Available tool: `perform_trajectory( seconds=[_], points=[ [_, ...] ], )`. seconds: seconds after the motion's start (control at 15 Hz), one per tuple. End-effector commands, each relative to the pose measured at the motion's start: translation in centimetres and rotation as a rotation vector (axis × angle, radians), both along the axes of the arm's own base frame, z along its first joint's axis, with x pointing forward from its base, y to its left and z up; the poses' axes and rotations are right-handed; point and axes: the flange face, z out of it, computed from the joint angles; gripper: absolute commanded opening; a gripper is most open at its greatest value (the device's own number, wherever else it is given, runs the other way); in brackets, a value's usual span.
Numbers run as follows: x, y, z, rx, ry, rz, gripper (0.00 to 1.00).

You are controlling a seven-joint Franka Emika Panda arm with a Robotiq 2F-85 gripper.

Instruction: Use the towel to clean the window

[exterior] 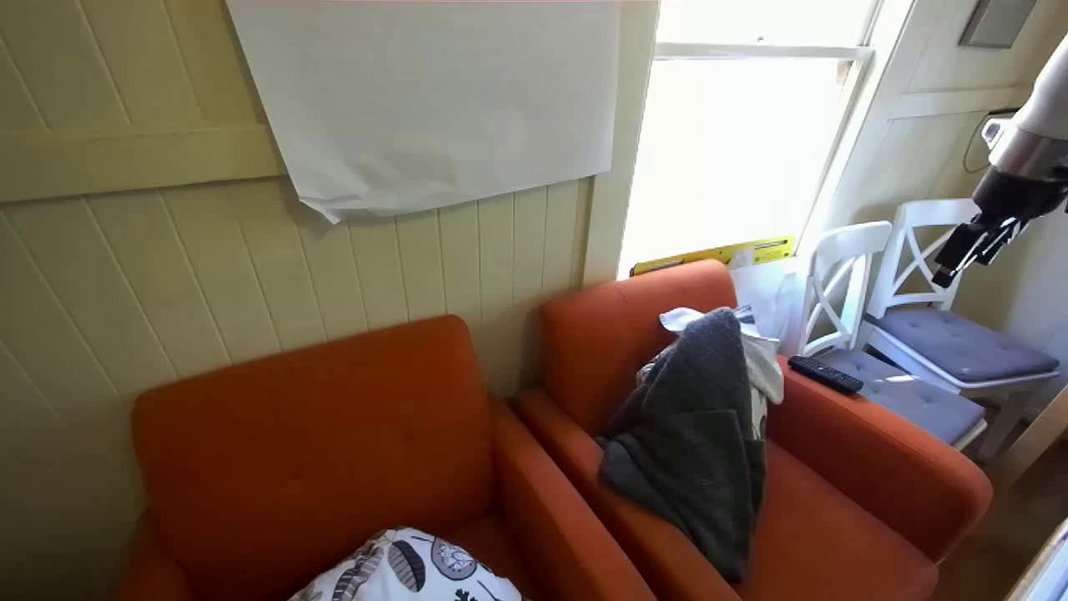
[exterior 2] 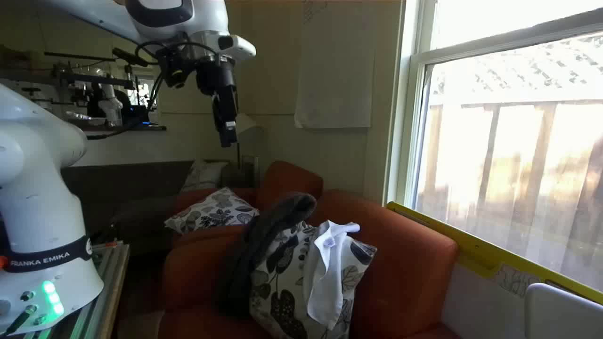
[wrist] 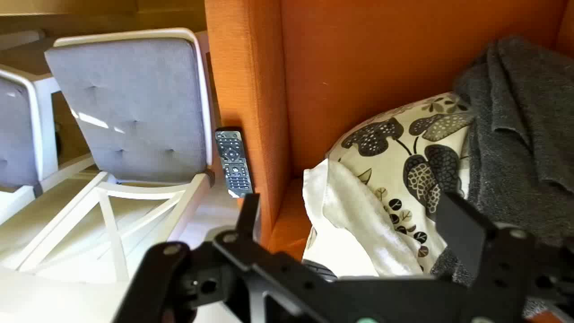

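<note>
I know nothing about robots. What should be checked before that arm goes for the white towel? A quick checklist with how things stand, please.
1. Gripper open and empty: ok, jaws apart, holding nothing.
2. White towel uncovered on top: ok, draped over the leaf-print cushion, nothing lying on it.
3. Gripper down at the towel: not ok, it hangs above, apart from it.
4. Remote control away from the towel: ok, on the orange armchair's armrest.
5. Towel free underneath: cannot tell, underside hidden.
6. Window free of smudges: cannot tell, glare washes out much of it.
</note>
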Motion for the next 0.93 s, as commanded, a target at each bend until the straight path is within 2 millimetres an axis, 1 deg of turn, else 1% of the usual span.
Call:
perform_trajectory(
  seconds=[0.0, 0.33, 0.4, 0.53, 0.67, 0.87],
  points=[
    [0.0, 0.0, 0.1, 0.000, 0.001, 0.000, 1.00],
    [0.0, 0.0, 0.1, 0.000, 0.001, 0.000, 1.00],
    [0.6, -0.1, -0.4, 0.010, -0.007, 0.003, 1.00],
    [2.3, 0.0, -1.8, 0.035, -0.034, 0.034, 1.00],
    [4.5, 0.5, -3.5, 0.067, -0.067, 0.069, 1.00],
    [8.1, 2.3, -6.6, 0.133, -0.122, 0.141, 1.00]
  ],
)
